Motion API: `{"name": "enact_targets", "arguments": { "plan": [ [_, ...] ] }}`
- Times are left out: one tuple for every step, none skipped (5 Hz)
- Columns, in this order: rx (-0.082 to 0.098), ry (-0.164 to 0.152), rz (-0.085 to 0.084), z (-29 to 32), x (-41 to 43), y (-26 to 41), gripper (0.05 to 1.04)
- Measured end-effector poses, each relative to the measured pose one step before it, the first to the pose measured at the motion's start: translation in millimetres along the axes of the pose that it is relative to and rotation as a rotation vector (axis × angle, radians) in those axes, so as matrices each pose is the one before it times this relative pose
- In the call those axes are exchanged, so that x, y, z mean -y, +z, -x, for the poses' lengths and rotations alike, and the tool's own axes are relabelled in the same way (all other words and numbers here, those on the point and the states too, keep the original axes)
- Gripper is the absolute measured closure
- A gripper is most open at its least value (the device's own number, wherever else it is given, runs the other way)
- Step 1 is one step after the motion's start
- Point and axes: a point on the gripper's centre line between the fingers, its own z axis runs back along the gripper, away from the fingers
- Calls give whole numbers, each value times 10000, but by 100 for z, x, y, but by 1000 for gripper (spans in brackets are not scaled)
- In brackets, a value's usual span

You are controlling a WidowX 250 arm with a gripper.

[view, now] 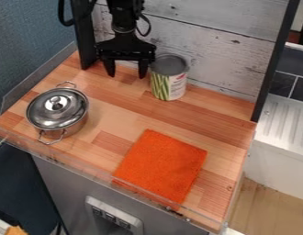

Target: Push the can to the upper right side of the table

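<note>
Wood [216, 109] between can [169, 85] and right edge [247, 149]

Bright light is falling fairly evenly.
Pot lid [45, 114] is catching glare, well apart from the fingers [143, 69]; soft, faint shadow is lying beside the lid.

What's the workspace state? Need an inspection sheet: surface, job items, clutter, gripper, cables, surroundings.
Surface: wood-strip tabletop, clear rail along its front edge.
Job's things: can upright near the back wall, right of the gripper in view.
Clutter: lidded metal pot at left; orange cloth flat toward the front.
Gripper: open, beside the can, not around it; contact unclear.
Cables: black cable looping beside the arm, above the tabletop.
Surroundings: whitewashed plank wall behind; ridged white drainboard at right.
</note>
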Motion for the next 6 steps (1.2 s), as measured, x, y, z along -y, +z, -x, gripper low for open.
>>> {"name": "enact_targets", "arguments": {
  "plan": [
    [-85, -1178, 398, 1955, 4033, 336, 85],
    [-228, -814, 337, 1455, 2393, 242, 85],
    [-415, -540, 121, 1261, 1136, -94, 83],
    [-175, -96, -87, 323, -267, 1048, 83],
    [-335, -103, 60, 114, -1865, 2625, 83],
    [-17, -200, -57, 722, -1858, 2606, 83]
  ]
}}
